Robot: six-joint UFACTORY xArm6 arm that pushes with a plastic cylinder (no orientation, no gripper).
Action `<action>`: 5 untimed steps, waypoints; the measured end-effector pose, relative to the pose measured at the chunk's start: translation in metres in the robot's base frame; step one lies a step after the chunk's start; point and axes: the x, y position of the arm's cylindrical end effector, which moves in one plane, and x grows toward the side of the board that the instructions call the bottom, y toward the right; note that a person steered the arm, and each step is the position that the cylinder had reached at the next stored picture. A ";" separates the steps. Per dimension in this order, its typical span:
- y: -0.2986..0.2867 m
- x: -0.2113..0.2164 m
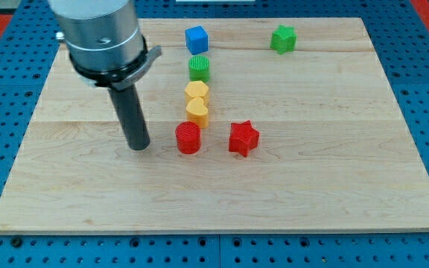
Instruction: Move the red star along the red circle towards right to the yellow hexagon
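Observation:
The red star [243,138] lies near the middle of the wooden board [326,171]. The red circle [188,138] lies to its left, a gap apart. Just above the red circle are a yellow heart [197,112] and the yellow hexagon [196,91], touching each other in a column. My tip [138,147] rests on the board left of the red circle, a short gap from it, and touches no block.
A green circle [199,68] sits above the yellow hexagon, a blue cube [196,39] above that near the board's top edge. A green star [282,39] lies at the top right. Blue pegboard surrounds the board.

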 end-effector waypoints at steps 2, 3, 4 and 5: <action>0.112 0.000; 0.123 0.004; 0.123 0.029; 0.139 0.046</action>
